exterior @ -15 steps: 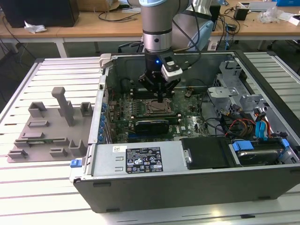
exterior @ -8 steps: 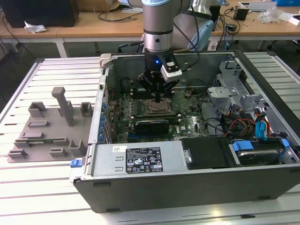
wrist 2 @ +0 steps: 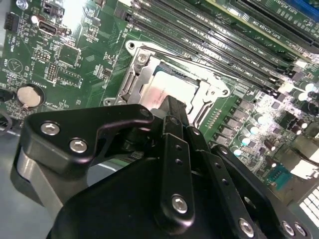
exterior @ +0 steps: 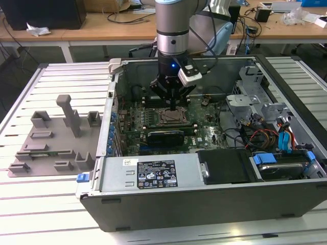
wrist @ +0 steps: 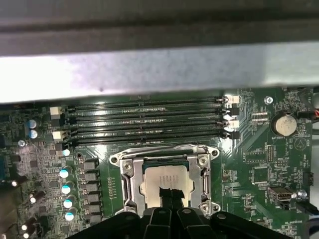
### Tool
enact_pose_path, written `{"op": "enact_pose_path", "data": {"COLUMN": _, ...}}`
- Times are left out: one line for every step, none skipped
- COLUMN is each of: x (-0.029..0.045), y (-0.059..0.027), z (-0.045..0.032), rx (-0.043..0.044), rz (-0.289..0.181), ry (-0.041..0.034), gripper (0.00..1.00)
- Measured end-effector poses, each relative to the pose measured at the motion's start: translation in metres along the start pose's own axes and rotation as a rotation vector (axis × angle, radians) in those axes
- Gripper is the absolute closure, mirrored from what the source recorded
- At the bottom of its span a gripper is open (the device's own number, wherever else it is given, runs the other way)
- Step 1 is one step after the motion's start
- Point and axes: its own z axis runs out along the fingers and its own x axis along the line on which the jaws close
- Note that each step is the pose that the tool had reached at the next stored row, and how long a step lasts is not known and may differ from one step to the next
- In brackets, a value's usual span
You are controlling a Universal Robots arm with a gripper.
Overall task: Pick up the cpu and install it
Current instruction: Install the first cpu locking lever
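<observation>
The cpu (wrist: 162,178) (wrist 2: 167,85) lies flat inside the metal-framed socket (wrist: 124,169) (wrist 2: 141,74) (exterior: 168,118) of the green motherboard, its silvery-grey top facing up. My gripper (exterior: 174,106) (wrist 2: 175,107) (wrist: 169,195) hangs straight above the socket inside the open computer case. Its black fingers are drawn together into one narrow tip over the near edge of the chip, with nothing between them. I cannot tell whether the tip touches the chip. The fingers hide part of the chip's near edge in both wrist views.
The case wall (exterior: 115,87) and its rim surround the board. Memory slots (wrist: 149,122) run beside the socket. A drive cage (exterior: 255,97), cables (exterior: 265,135) and the power supply (exterior: 153,173) crowd the case. A grey moulded tray (exterior: 51,143) lies on the slatted table at the exterior view's left.
</observation>
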Motion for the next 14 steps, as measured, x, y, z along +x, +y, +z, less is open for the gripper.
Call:
{"op": "enact_pose_path", "data": {"x": -0.0001, "y": -0.0001, "z": -0.0012, "rx": 0.0, "rz": 0.0, "ry": 0.0, "gripper": 0.89}}
{"op": "enact_pose_path", "data": {"x": -0.0001, "y": -0.0002, "z": -0.0015, "rx": -0.0001, "rz": 0.0, "ry": -0.0001, "gripper": 0.89}}
{"op": "enact_pose_path", "data": {"x": -0.0004, "y": -0.001, "z": -0.0014, "rx": -0.0001, "rz": 0.0, "ry": -0.0001, "gripper": 0.89}}
{"op": "enact_pose_path", "data": {"x": -0.0007, "y": -0.0034, "z": -0.0012, "rx": 0.0, "rz": 0.0, "ry": 0.0, "gripper": 0.89}}
{"op": "enact_pose_path", "data": {"x": -0.0009, "y": -0.0054, "z": -0.001, "rx": -0.0005, "rz": 0.0, "ry": 0.0, "gripper": 0.89}}
{"op": "enact_pose_path", "data": {"x": -0.001, "y": -0.0074, "z": -0.0007, "rx": -0.0019, "rz": 0.0, "ry": 0.0001, "gripper": 0.89}}
{"op": "enact_pose_path", "data": {"x": -0.0012, "y": -0.0098, "z": -0.0005, "rx": -0.0043, "rz": 0.0, "ry": 0.0003, "gripper": 0.89}}
{"op": "enact_pose_path", "data": {"x": -0.0013, "y": -0.0111, "z": -0.0003, "rx": -0.0087, "rz": 0.0, "ry": 0.0006, "gripper": 0.89}}
{"op": "enact_pose_path", "data": {"x": -0.0014, "y": -0.0126, "z": -0.0001, "rx": -0.0204, "rz": 0.0, "ry": 0.0014, "gripper": 0.89}}
{"op": "enact_pose_path", "data": {"x": -0.0014, "y": -0.0131, "z": -0.0001, "rx": -0.0272, "rz": 0.001, "ry": 0.0018, "gripper": 0.89}}
{"op": "enact_pose_path", "data": {"x": -0.0014, "y": -0.0134, "z": 0.0, "rx": -0.0311, "rz": 0.001, "ry": 0.0021, "gripper": 0.89}}
{"op": "enact_pose_path", "data": {"x": -0.0014, "y": -0.0136, "z": -0.0001, "rx": -0.0346, "rz": 0.001, "ry": 0.0024, "gripper": 0.89}}
{"op": "enact_pose_path", "data": {"x": -0.0014, "y": -0.0135, "z": 0.0, "rx": -0.035, "rz": 0.001, "ry": 0.0024, "gripper": 0.89}}
{"op": "enact_pose_path", "data": {"x": -0.0014, "y": -0.0135, "z": 0.0, "rx": -0.035, "rz": 0.001, "ry": 0.0024, "gripper": 0.89}}
